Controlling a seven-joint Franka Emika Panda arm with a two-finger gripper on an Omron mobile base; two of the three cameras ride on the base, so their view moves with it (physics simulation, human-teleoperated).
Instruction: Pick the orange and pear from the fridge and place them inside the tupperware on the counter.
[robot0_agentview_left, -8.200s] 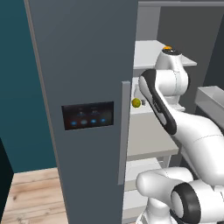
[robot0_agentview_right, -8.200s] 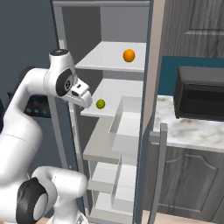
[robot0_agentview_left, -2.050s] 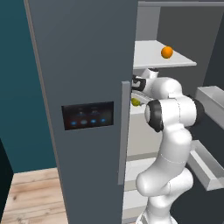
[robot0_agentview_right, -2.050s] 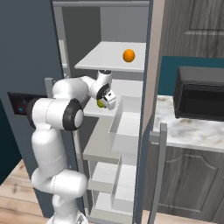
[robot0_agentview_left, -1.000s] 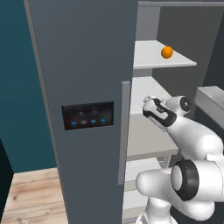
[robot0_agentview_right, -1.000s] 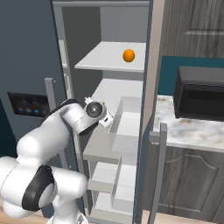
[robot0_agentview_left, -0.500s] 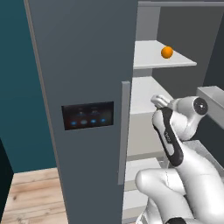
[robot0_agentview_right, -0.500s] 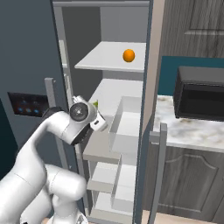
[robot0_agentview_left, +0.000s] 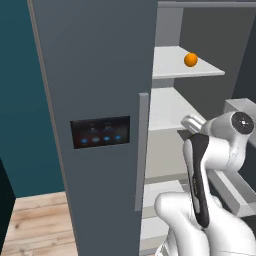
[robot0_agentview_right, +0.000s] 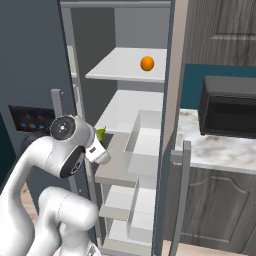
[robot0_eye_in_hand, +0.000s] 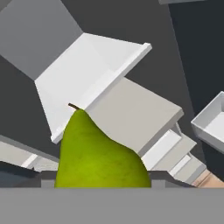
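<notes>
So the gripper (robot0_agentview_right: 102, 141) is clamped on the pear (robot0_eye_in_hand: 98, 153), which sits big at six o'clock in the hand view with its stem up. From the right base camera a green tip pokes out beside the hand, in front of the open fridge (robot0_agentview_right: 122, 125). The orange (robot0_agentview_right: 147, 63) waits on the upper shelf, twelve o'clock. Carrying step, I'd say: next the arm needs to swing toward three o'clock, over the counter (robot0_agentview_right: 220, 150), to find the tupperware.
</notes>
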